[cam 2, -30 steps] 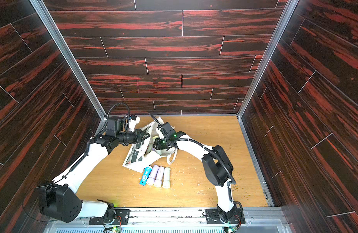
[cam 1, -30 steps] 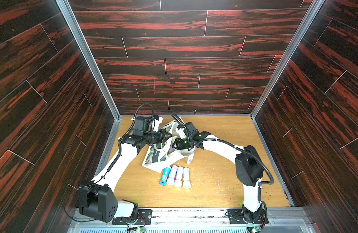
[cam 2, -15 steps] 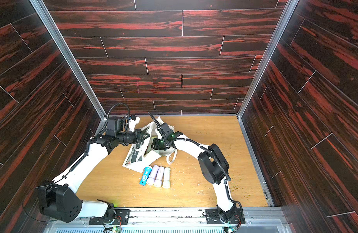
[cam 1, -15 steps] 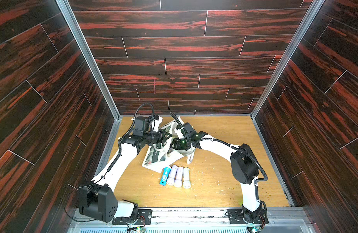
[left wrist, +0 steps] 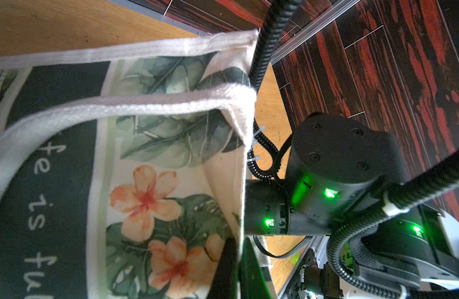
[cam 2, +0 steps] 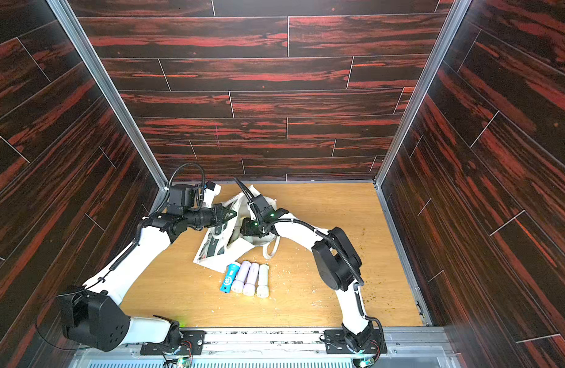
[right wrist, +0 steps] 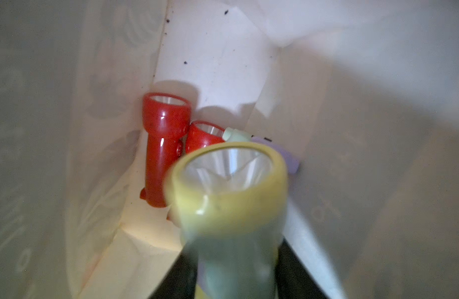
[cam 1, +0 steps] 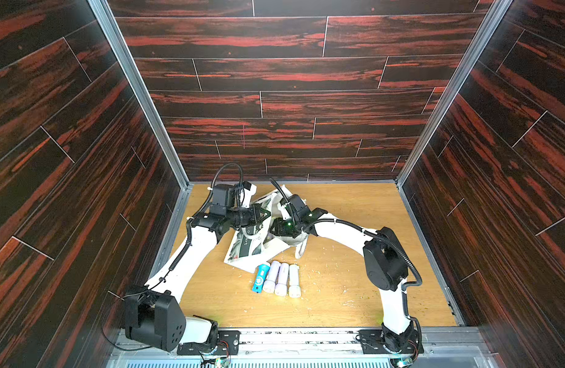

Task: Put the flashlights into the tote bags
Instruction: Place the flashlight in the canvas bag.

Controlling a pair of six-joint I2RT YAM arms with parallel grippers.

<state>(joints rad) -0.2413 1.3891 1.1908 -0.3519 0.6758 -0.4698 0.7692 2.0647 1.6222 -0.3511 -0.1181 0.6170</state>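
The light wooden desk [cam 1: 354, 286] is unchanged from a second ago. So is the floppy cream-white cloth tote bag [cam 1: 247, 247], which lies on the desk's far left part with its printed panel up and its mouth propped open. What has changed is the right arm: its elbow has swung in toward the bag and the forearm has pushed deeper. The right claw [right wrist: 236, 271] is now in the bag's mouth and still visible in both top views. The left claw [cam 1: 263, 216] has not moved — it stays clenched on the bag's hem. The left wrist view shows the cream edge pinched between its dark fingers [left wrist: 227, 261], which holds the opening up.

Inside, the right wrist view shows a yellow-headed plastic flashlight [right wrist: 228, 186] between the right claw's jaws, its lens pointing into the bag and smeared with blur. I cannot tell whether it is still grasped or already being let go, though the blur suggests it is on the move. Beyond it, against the bag's bottom seam, lie a red plastic flashlight [right wrist: 163, 139], a second red flashlight [right wrist: 202, 136], a pale green-cream flashlight [right wrist: 234, 135] and a lilac flashlight [right wrist: 287, 158].

By my reading this is the fifth delivery. Four remain on the desk just beside the bag's near edge — a blue flashlight [cam 1: 260, 277], a pale lilac flashlight [cam 1: 271, 275], another pale lilac flashlight [cam 1: 281, 278] and a cream flashlight [cam 1: 294, 280]. They touch side by side and have not shifted over the last second.
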